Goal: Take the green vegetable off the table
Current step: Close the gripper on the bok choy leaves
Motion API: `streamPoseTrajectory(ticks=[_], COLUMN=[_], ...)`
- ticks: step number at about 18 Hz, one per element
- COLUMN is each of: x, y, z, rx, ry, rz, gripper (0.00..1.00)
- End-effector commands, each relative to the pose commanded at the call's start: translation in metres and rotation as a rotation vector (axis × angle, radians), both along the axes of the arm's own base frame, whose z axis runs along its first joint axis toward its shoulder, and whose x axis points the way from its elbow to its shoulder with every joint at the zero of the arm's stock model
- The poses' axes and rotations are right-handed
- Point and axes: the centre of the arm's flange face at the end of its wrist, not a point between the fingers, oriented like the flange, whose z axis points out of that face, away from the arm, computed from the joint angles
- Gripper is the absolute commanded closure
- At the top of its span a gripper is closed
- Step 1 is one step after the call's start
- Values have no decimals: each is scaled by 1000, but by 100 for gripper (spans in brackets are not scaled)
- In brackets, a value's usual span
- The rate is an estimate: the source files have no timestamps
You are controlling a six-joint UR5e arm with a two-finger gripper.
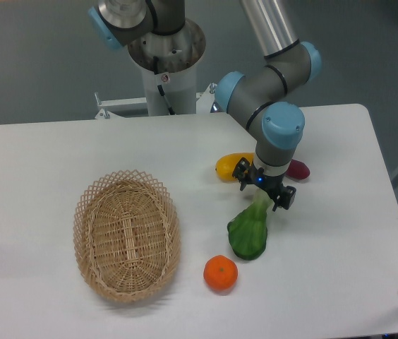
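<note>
The green vegetable point(248, 232) lies on the white table point(340, 240), right of centre, its pale stalk pointing up toward the gripper and its dark leaves toward the front. My gripper point(262, 196) hangs directly over the stalk end, pointing down. Its fingers are visible below the wrist body, wide open on either side of the stalk, but I cannot tell whether they touch the stalk.
A yellow oblong vegetable point(230, 167) lies just behind the gripper on the left, a purple one point(298, 169) behind on the right. An orange point(220, 273) sits in front of the green leaves. A wicker basket point(126, 235) stands at the left.
</note>
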Motion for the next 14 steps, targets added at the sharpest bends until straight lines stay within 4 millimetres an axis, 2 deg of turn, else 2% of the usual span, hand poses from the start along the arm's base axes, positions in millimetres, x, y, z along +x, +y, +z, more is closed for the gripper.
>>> streamPoseTrajectory(ticks=[2,5,8,12,14], x=[-1,-3,-4,-6,-13], y=[1,2,2,3,5], z=[2,5,7,11,22], rx=[3,7,8,12,25], ry=[5,12,15,23,44], rz=[0,5,2,-5,-9], gripper=[45,61,68,71,71])
